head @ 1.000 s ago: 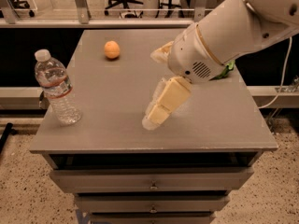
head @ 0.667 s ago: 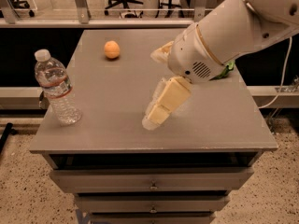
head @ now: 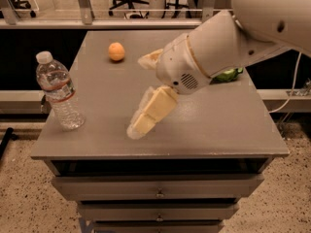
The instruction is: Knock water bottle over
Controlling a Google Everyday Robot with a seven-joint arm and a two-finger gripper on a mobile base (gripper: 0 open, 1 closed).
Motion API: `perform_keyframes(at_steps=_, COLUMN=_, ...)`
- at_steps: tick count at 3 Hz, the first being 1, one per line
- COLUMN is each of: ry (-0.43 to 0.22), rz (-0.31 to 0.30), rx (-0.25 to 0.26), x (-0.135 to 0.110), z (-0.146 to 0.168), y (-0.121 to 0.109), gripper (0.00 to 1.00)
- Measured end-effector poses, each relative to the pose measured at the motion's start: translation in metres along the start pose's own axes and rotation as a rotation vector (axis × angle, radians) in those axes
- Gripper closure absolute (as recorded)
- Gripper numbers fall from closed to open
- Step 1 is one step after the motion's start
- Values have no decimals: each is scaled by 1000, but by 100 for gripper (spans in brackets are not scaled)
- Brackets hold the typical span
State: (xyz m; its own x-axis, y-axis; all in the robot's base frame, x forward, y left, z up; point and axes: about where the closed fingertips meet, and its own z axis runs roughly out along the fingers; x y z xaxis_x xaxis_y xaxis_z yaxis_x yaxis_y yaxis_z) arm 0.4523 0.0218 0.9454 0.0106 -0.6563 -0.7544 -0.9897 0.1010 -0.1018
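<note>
The water bottle is clear and ribbed, with a white cap and a pale label band with a red stripe. It stands upright near the table's front left corner. My gripper hangs over the middle of the grey table, to the right of the bottle and apart from it. Its cream fingers are spread open and hold nothing. The lower finger points down-left with its tip well above the tabletop. The upper finger points left.
An orange ball lies at the back of the table. A green object lies at the right, partly hidden behind my arm. Drawers sit below the tabletop. Office chairs stand in the background.
My gripper has moved left across the table, closer to the bottle. The bottle and the orange ball have not moved.
</note>
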Motion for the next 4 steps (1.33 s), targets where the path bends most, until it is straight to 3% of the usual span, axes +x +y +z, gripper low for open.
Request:
perform_keyframes(at_steps=2, ry=-137, rz=-45, rx=-34, x=-20, z=52, y=-5, gripper=0)
perform_keyframes(at_steps=4, ry=-260, rz=-46, rx=-54, x=-44, z=94, y=-10, gripper=0)
